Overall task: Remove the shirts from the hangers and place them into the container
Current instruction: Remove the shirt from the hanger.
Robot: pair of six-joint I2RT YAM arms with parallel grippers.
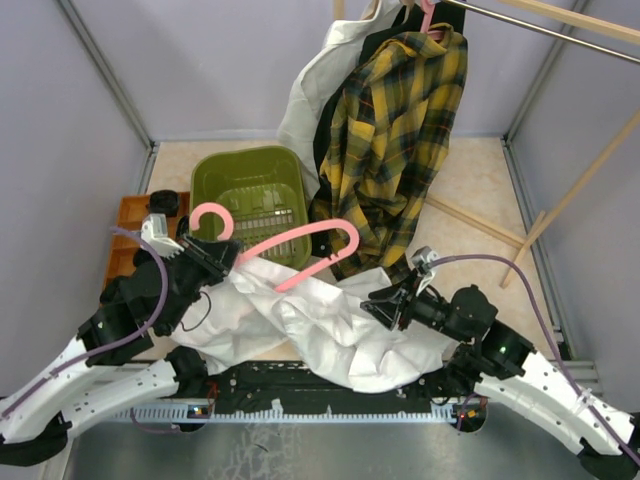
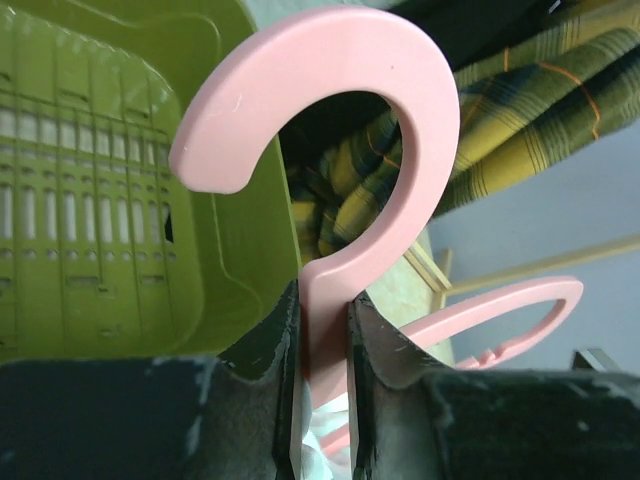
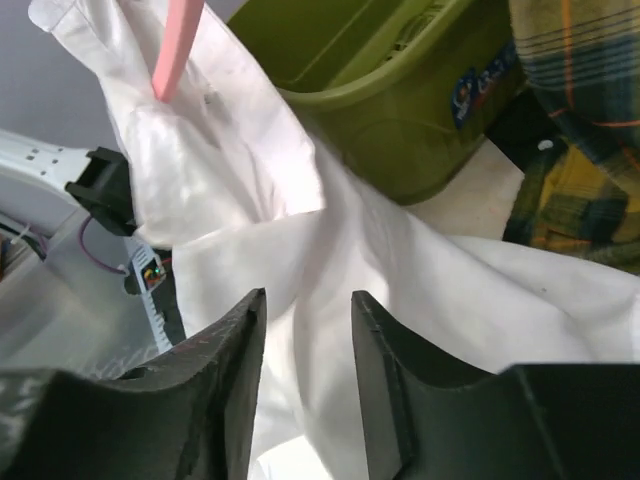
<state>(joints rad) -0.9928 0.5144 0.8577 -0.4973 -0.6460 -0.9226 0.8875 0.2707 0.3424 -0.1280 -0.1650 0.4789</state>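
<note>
My left gripper is shut on the neck of a pink hanger, just below its hook. In the top view this hanger lies across the near rim of the olive-green container, one arm still inside the white shirt. That shirt is crumpled on the table between the two arms. My right gripper is open just over the white shirt, its jaws apart with cloth showing in the gap. The yellow-and-black plaid shirt hangs from another pink hanger at the back.
A cream shirt and a black shirt hang behind the plaid one, under a metal rail. An orange tray sits left of the container. Wooden poles lean at the right. Grey walls enclose the table.
</note>
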